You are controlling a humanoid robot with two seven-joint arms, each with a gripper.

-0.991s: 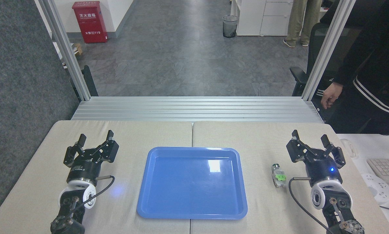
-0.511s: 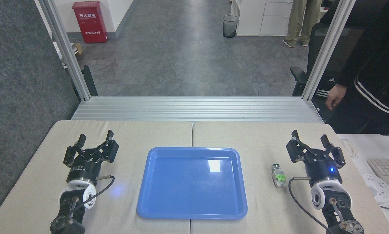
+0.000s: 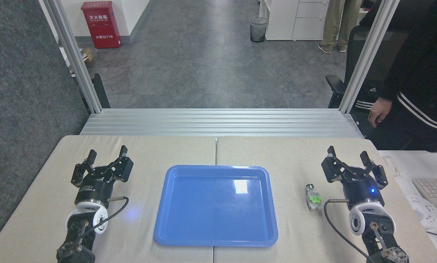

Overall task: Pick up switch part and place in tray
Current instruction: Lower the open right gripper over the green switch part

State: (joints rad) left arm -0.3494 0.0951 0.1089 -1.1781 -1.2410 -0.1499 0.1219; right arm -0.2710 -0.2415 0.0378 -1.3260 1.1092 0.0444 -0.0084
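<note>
The switch (image 3: 313,198) lay to the right of the tray, beside the spread right gripper (image 3: 347,153); the tray (image 3: 174,233) sat unfilled.

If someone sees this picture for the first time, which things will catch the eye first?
The large blue tray lies empty at the centre of the beige table. The small switch part with its green centre lies right of the tray, beside the open right gripper. The open left gripper stands left of the tray.
</note>
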